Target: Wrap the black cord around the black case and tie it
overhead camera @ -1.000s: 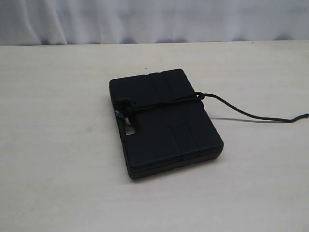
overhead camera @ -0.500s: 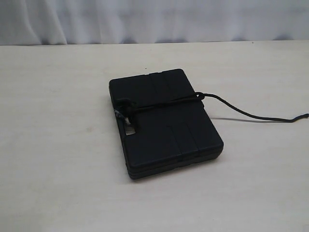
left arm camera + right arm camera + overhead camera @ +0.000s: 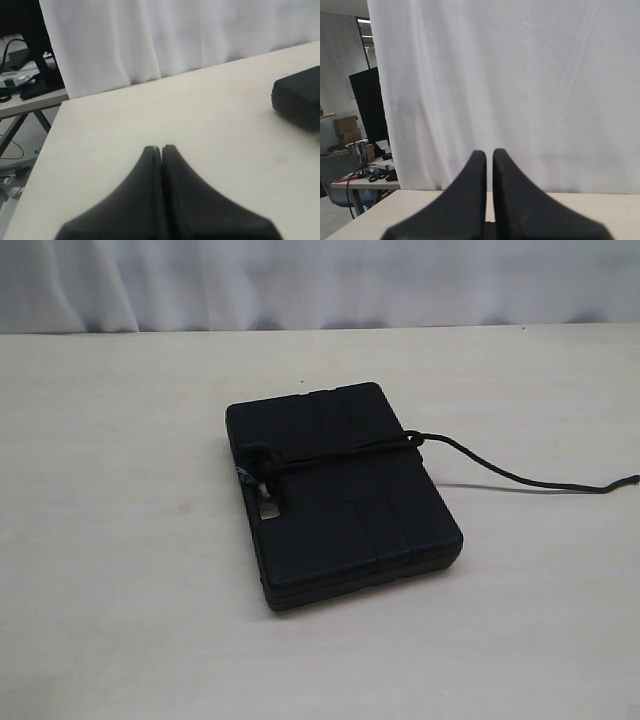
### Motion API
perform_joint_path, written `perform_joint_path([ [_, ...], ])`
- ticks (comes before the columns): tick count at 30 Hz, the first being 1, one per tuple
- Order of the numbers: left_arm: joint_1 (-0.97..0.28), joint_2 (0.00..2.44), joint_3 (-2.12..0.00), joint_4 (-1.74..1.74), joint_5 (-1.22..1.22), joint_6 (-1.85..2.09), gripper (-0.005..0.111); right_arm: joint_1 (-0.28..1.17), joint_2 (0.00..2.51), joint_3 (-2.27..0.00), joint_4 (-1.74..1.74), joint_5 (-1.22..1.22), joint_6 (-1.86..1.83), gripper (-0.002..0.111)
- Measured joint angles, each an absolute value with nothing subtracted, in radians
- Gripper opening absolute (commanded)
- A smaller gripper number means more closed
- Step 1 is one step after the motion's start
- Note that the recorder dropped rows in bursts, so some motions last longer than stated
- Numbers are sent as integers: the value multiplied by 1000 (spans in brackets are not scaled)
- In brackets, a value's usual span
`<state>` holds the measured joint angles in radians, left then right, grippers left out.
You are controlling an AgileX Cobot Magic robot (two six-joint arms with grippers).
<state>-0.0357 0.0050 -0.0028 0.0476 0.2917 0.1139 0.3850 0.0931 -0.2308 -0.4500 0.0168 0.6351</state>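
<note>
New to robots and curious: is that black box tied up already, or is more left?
Looks done: the black cord crosses the black case and bunches into a knot by the handle cutout, its tail lying on the table. In hand: nothing; the left gripper and right gripper are shut, empty, away from the case. Left: probably nothing, though the knot's tightness can't be judged.

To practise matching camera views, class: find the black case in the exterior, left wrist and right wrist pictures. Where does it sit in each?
Exterior view: the black case lies near the middle, on the table, with the black cord across it.
Left wrist view: only one corner of it shows, at the frame's edge.
Right wrist view: only a bit of it shows, at the bottom edge between the fingers.
Shared landmark: the white curtain behind the table, in all three.
</note>
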Motion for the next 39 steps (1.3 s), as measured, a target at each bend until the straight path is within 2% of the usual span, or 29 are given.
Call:
perform_joint_path([
  [33, -36, 5, -3, 46, 304, 132, 0, 385, 93, -231, -450, 17, 636, 4],
  [39, -36, 5, -3, 46, 304, 132, 0, 385, 13, -111, -446, 0, 505, 4],
])
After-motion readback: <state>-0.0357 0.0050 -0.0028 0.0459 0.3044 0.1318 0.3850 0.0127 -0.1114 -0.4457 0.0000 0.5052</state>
